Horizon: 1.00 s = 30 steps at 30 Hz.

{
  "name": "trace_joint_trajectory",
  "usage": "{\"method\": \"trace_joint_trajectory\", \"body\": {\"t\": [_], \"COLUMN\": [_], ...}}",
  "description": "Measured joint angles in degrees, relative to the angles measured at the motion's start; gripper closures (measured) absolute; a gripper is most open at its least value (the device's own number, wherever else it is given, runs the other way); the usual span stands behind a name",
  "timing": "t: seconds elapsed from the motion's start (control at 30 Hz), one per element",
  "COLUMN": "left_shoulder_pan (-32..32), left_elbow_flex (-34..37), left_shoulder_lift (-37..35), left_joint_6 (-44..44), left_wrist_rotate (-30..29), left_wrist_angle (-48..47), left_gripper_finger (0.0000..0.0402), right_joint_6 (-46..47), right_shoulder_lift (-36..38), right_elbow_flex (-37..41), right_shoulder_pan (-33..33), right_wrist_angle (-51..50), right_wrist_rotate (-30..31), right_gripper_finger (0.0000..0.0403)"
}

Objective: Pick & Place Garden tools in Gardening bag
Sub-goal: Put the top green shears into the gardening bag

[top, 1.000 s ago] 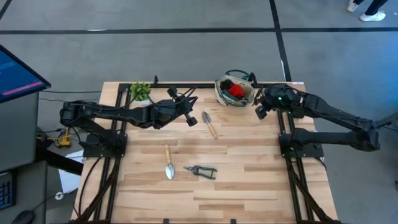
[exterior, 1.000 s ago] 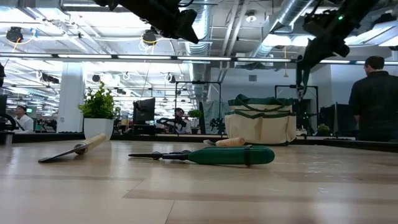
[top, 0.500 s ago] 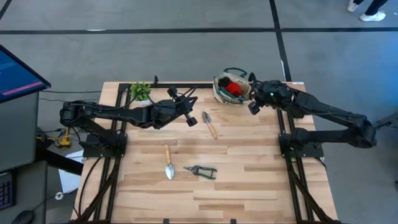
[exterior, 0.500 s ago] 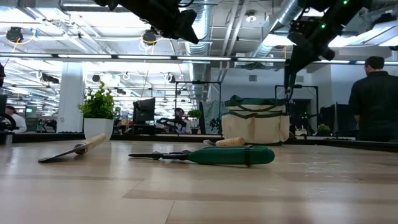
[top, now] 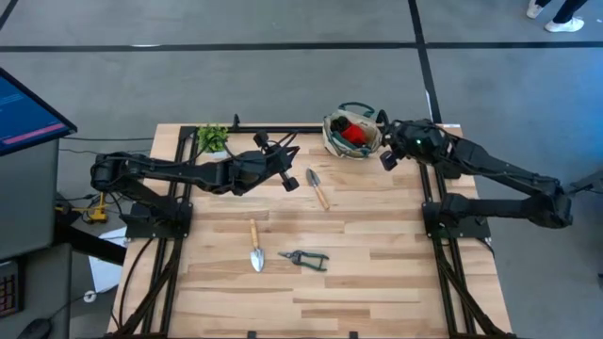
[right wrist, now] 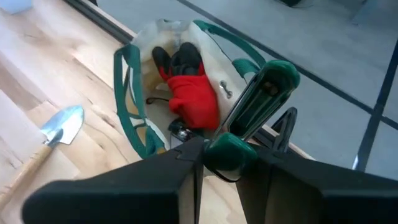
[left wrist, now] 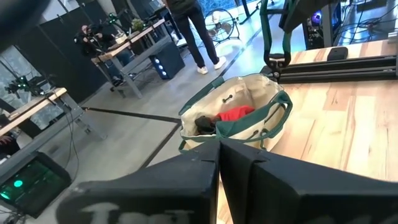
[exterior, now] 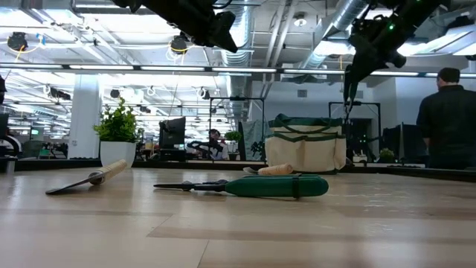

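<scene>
The beige gardening bag (top: 350, 135) with green trim stands on its base at the table's far edge, a red-and-black bundle (right wrist: 189, 93) inside it. My right gripper (top: 384, 157) is at the bag's right side, shut on a green-handled tool. My left gripper (top: 290, 181) hovers shut and empty above the table, left of the bag. A wooden-handled trowel (top: 317, 187) lies flat near it. A second trowel (top: 255, 248) and pruners (top: 303, 258) lie flat toward the near side. My right gripper pinches the green-handled tool between its two fingers. The fingers slant down from the table's right side. The tool's green handle (right wrist: 268, 87) sticks out beyond the fingers, while the bag (exterior: 307, 146) rests on the table below.
A small potted plant (top: 213, 137) stands at the far left corner. Bare wood lies between the tools and the table's near edge. A person (exterior: 446, 119) stands in the room beyond the table's right side.
My right gripper has gone a little toward the table's left edge and tipped, keeping its hold on the green-handled tool. The bag has shifted a little toward the left; the bag's base stays on the table.
</scene>
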<state>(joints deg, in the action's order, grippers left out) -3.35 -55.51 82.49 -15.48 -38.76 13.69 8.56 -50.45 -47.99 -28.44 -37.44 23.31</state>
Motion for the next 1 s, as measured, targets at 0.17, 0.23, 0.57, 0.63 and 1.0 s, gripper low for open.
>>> {"method": "trace_joint_trajectory", "body": {"t": [0.17,0.23,0.57,0.63,1.0], "left_shoulder_pan": [0.01,0.00,0.00,0.00,0.02], "left_elbow_flex": [0.00,0.00,0.02,0.02,0.02], "left_shoulder_lift": [0.01,0.01,0.01,0.01,0.01], "left_joint_6": [1.00,1.00,1.03,1.03,1.19], "left_wrist_rotate": [0.00,0.00,0.00,0.00,0.00], "left_wrist_angle": [-0.10,-0.34,-1.29,-1.31,-1.47], "left_gripper_finger": [0.0400,0.0400,0.0400,0.0400,0.0400], "right_joint_6": [0.00,-0.41,0.38,0.67,1.16], "right_shoulder_lift": [-4.33,-6.02,-9.72,-11.08,-20.90], "right_elbow_flex": [0.04,0.04,0.04,0.04,0.04], "right_shoulder_pan": [-1.79,-2.49,-3.62,-3.64,-5.84], "right_wrist_angle": [1.41,3.40,6.10,6.24,8.17], "right_wrist_rotate": [0.20,-0.10,-2.25,-2.25,-0.91], "right_gripper_finger": [0.0348,0.0348,0.0348,0.0348,0.0348]}}
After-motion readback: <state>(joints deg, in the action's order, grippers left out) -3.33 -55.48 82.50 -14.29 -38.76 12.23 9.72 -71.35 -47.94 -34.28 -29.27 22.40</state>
